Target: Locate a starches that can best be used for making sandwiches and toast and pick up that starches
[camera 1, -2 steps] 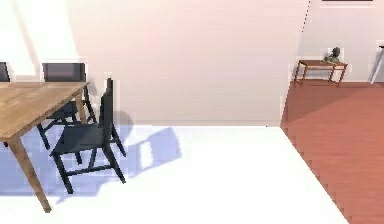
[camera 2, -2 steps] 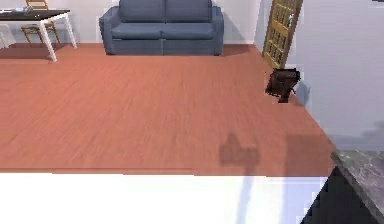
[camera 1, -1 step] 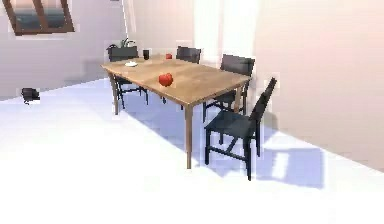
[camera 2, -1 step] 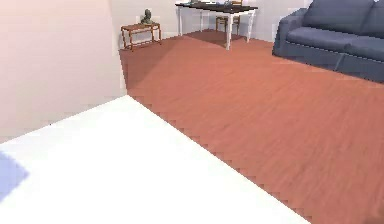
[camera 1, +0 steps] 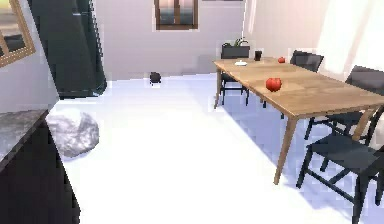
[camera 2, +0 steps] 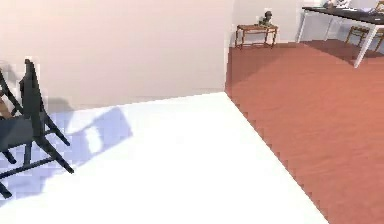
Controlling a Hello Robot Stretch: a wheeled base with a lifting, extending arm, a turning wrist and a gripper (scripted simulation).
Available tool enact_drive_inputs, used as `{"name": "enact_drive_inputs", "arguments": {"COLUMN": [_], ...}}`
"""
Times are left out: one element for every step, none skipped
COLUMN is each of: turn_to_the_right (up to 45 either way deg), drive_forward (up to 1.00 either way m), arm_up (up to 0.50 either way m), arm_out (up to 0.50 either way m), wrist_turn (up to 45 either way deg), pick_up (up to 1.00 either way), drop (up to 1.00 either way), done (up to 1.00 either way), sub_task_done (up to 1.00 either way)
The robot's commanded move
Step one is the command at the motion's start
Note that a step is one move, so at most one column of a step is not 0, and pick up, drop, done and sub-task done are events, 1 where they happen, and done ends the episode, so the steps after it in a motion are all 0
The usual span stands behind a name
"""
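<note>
**Wooden bench** (camera 1: pixel 310 88): forward view's right, running from near to far.
- Carries a red apple (camera 1: pixel 273 85) near its left edge and a smaller red thing (camera 1: pixel 281 60) farther along.
- A dark cup (camera 1: pixel 258 55) and a pale flat thing (camera 1: pixel 241 62) sit at the far end.
- Judged to be a dining place, with food set where the seats can reach it.

**Dark chairs** (camera 1: pixel 340 152): ranged along the right long side and both ends of the wooden bench and drawn close to it, for sitting at.

**Potted plant** (camera 1: pixel 237 43): just beyond the bench's far end.

**Black fridge** (camera 1: pixel 68 45): far left, against the wall, so that side is judged to be the kitchen.

**Stone-topped bench** (camera 1: pixel 18 122): near left, over dark cabinets.

**Grey mottled round thing** (camera 1: pixel 72 133): on the white floor just beside the stone-topped bench.

**Small dark thing** (camera 1: pixel 155 77): on the floor near the far wall, too small to name.

**Window** (camera 1: pixel 176 12): far wall, centre.

**Arm side view**
- A dark chair (camera 2: pixel 30 105) stands at the left on white floor.
- Red-brown floor (camera 2: pixel 320 110) lies to the right.
- A small bench (camera 2: pixel 257 33) stands against the far wall, bearing something too small to name.
- A dark bench (camera 2: pixel 345 12) is at the far right.

**Bread:** its place cannot be told. Nothing on the wooden bench has a loaf's shape or colour. The search is judged to be the step in hand, and the kitchen side is the likeliest ground.

**End effector:** whether it is spread or pressed together cannot be told.
</note>
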Motion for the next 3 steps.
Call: {"name": "enact_drive_inputs", "arguments": {"turn_to_the_right": [0.0,-45.0,-45.0], "drive_forward": [0.15,0.00,0.00], "arm_up": [0.00,0.00,0.00], "arm_out": [0.00,0.00,0.00], "wrist_turn": [0.0,0.0,0.0], "pick_up": [0.00,0.00,0.00], "drop": [0.00,0.00,0.00], "done": [0.00,0.00,0.00], "sub_task_done": [0.00,0.00,0.00]}}
